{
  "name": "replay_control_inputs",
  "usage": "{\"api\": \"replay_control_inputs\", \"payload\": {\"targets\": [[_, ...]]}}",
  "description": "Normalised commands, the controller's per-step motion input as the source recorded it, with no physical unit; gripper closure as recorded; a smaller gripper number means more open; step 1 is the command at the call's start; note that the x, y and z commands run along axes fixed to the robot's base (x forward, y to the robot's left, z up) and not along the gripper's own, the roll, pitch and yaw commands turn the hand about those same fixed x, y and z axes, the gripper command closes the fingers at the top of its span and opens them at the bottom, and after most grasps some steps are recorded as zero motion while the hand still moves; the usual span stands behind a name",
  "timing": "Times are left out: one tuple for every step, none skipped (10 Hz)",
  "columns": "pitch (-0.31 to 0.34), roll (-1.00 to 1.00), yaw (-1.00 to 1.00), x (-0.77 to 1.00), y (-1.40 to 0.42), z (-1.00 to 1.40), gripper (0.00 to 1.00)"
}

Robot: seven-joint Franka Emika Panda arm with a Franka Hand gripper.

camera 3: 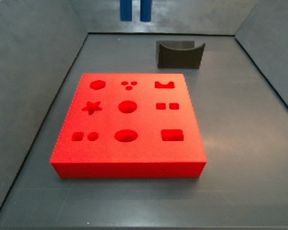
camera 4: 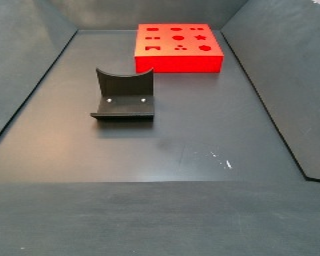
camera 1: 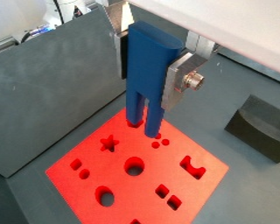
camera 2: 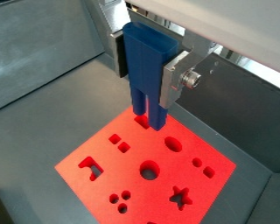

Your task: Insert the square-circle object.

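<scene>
The square-circle object (camera 1: 149,61) is a blue piece with a blocky top and two long legs. My gripper (camera 1: 149,77) is shut on its top, silver fingers (camera 1: 178,80) on either side, legs pointing down; both wrist views show this (camera 2: 146,66). The leg tips hang well above the red block (camera 1: 166,164), over its middle near a large round hole. The gripper (camera 2: 149,74) holds it the same way over the block (camera 2: 116,175). In a side view only the two blue legs (camera 3: 134,9) show at the frame's upper edge, above the block (camera 3: 129,166); the gripper is out of view there.
A dark grey curved holder (camera 3: 180,54) stands on the floor behind the red block, apart from it; it also shows in a side view (camera 4: 123,97) and a wrist view (camera 1: 262,127). The red block (camera 4: 176,62) has several shaped holes. Grey sloping walls (camera 3: 39,72) ring the floor.
</scene>
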Motion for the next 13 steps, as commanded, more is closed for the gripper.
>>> {"api": "replay_control_inputs", "payload": {"targets": [[-0.016, -0.13, 0.0, 0.0, -0.02, -0.18, 1.0], [-0.011, -0.13, 0.0, 0.0, -0.02, -0.18, 1.0], [-0.011, -0.13, 0.0, 0.0, -0.03, -0.18, 1.0], [-0.009, -0.12, 0.0, 0.0, -0.04, -0.18, 1.0], [-0.011, -0.1, 0.0, 0.0, -0.05, -0.17, 1.0], [0.0, -0.08, 0.0, 0.0, -0.03, -0.12, 1.0], [0.0, -0.06, 0.0, 0.0, -0.03, -0.1, 1.0], [0.0, -0.01, 0.0, 0.0, -0.09, -0.06, 1.0], [0.0, 0.0, -0.02, 0.03, -0.13, 0.0, 1.0], [0.089, 0.01, -0.15, 0.13, -0.55, -0.43, 1.0], [-0.083, 0.0, 0.0, -0.03, -0.21, -0.26, 1.0], [-0.107, 0.19, 0.12, -0.26, -0.6, -0.85, 1.0], [0.0, 0.22, 0.19, -0.22, -0.85, -0.99, 1.0]]}}
